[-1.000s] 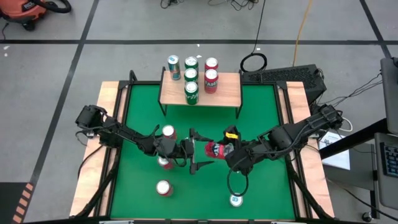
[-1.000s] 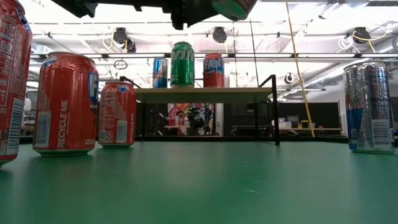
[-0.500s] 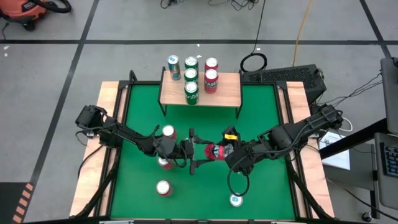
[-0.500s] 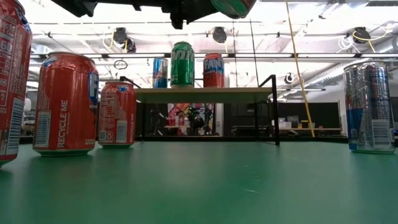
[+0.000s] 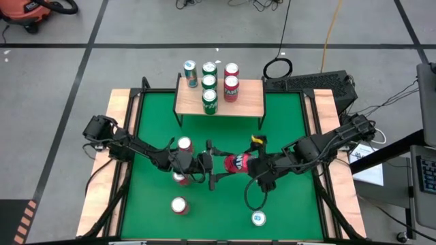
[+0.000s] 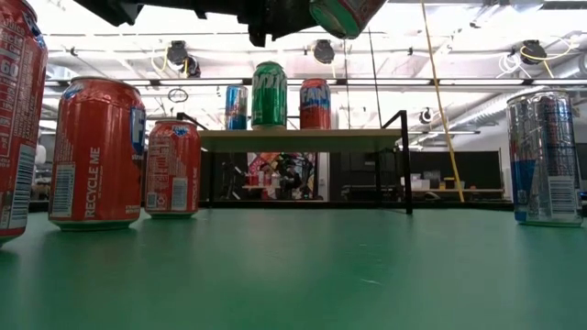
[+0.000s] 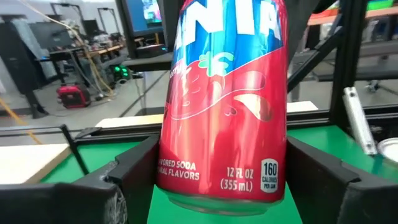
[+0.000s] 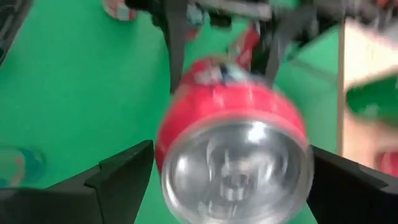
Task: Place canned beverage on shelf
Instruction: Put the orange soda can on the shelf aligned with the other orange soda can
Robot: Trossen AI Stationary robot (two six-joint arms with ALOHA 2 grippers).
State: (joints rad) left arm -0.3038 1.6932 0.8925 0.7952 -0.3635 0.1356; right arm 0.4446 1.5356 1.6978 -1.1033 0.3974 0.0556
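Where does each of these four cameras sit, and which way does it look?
High: overhead, looking down on both arms and the shelf.
Low: at tabletop level, facing the shelf; arms overhead.
Left wrist: past the left hand, closed on the red can.
Right wrist: past the right hand's open fingers.
Both wrist views share that can.

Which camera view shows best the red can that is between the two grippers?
The left wrist view: the red can fills it, label sharp, between the left gripper's fingers. The high view shows it small, the low view only its end at the top edge, the right wrist view a blurred end.
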